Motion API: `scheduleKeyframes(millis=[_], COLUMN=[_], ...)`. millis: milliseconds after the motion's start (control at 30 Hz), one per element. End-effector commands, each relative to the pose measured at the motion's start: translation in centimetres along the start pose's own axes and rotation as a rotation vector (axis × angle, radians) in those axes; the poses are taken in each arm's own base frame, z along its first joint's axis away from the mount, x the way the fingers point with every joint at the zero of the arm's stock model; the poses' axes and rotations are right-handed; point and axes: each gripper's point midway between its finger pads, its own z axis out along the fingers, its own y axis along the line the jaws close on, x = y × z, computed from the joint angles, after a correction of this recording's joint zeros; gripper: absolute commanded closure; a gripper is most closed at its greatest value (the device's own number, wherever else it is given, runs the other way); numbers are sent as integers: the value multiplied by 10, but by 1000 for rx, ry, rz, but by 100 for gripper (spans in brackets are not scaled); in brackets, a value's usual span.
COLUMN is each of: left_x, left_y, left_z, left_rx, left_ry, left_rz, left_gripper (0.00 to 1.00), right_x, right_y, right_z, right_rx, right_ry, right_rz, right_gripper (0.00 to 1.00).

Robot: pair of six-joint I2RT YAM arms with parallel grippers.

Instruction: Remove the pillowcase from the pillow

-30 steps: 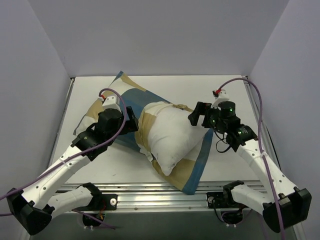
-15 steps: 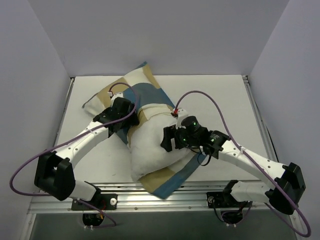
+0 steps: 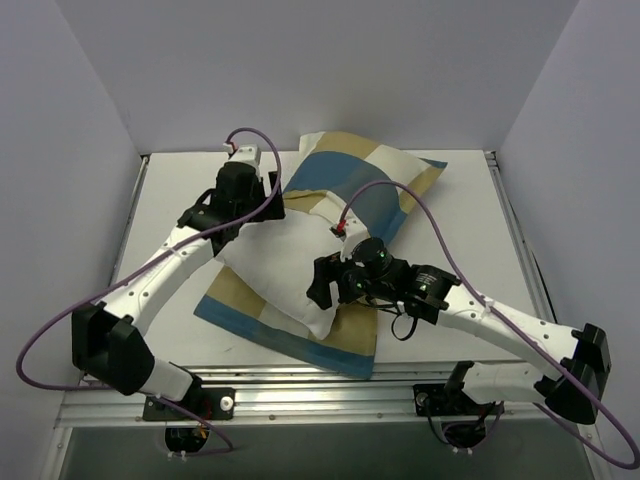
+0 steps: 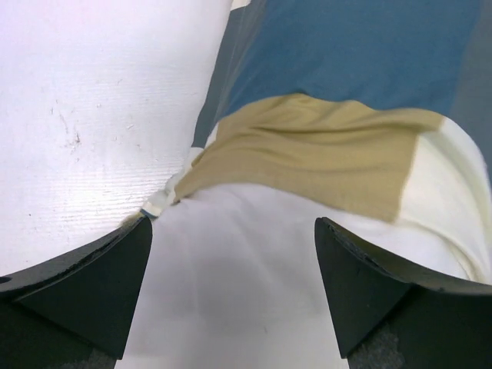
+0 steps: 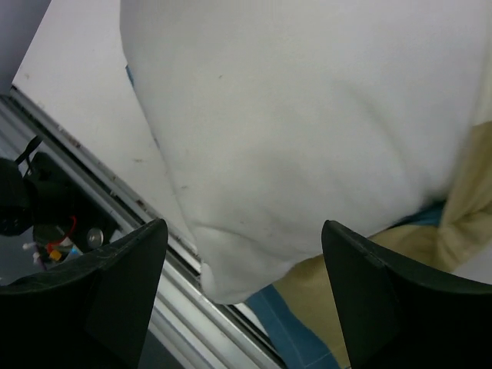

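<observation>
The white pillow (image 3: 275,265) lies in the middle of the table, half out of the blue, tan and white pillowcase (image 3: 365,180). The case bunches over the pillow's far right end, and a flat part (image 3: 300,335) lies under it at the front. My left gripper (image 3: 262,205) is open over the pillow's far left side. In the left wrist view its gripper (image 4: 232,223) spans the pillow (image 4: 231,300) near the case's tan hem (image 4: 323,146). My right gripper (image 3: 322,285) is open above the pillow's near end. In the right wrist view its gripper (image 5: 244,224) frames the pillow (image 5: 292,123) and the case (image 5: 315,327).
The white table (image 3: 180,300) is walled at the back and both sides. An aluminium rail (image 3: 300,385) runs along the front edge, close under the pillow's near corner; it also shows in the right wrist view (image 5: 115,192). Purple cables loop over both arms.
The pillow has shifted slightly to the left and the case toward the back right, and the case now bunches at the far end. My left gripper moved to the back; my right gripper came in over the pillow.
</observation>
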Motion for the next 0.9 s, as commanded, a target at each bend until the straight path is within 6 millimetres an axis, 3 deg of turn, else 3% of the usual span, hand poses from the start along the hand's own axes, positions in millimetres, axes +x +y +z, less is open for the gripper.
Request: scheduleKeyframes(millis=[0, 67, 200, 400, 567, 733, 800, 833, 867], left_x=[-20, -4, 27, 44, 83, 130, 141, 151, 154], left_y=[-25, -34, -77, -86, -87, -81, -79, -73, -72], left_z=[-51, -61, -80, -49, -22, -12, -12, -10, -11], left_rx=[157, 185, 249, 187, 171, 188, 188, 179, 179], left_ry=[-47, -24, -38, -18, 86, 176, 197, 216, 222], left_rz=[74, 138, 376, 445, 414, 326, 297, 297, 283], left_gripper=[6, 6, 6, 6, 6, 6, 1, 2, 10], right_x=[-49, -60, -78, -93, -94, -89, -89, -85, -84], right_y=[-33, -49, -101, -118, -125, -128, -128, -131, -129], right_z=[-26, -38, -56, -53, -33, 0, 9, 18, 22], right_rx=[203, 266, 398, 429, 411, 377, 362, 362, 347], right_ry=[-171, -206, -256, -283, -258, -223, -215, -197, -189], right_rz=[-19, -10, 35, 19, 1, -24, -30, -32, -33], right_gripper=[23, 23, 22, 21, 21, 21, 21, 21, 21])
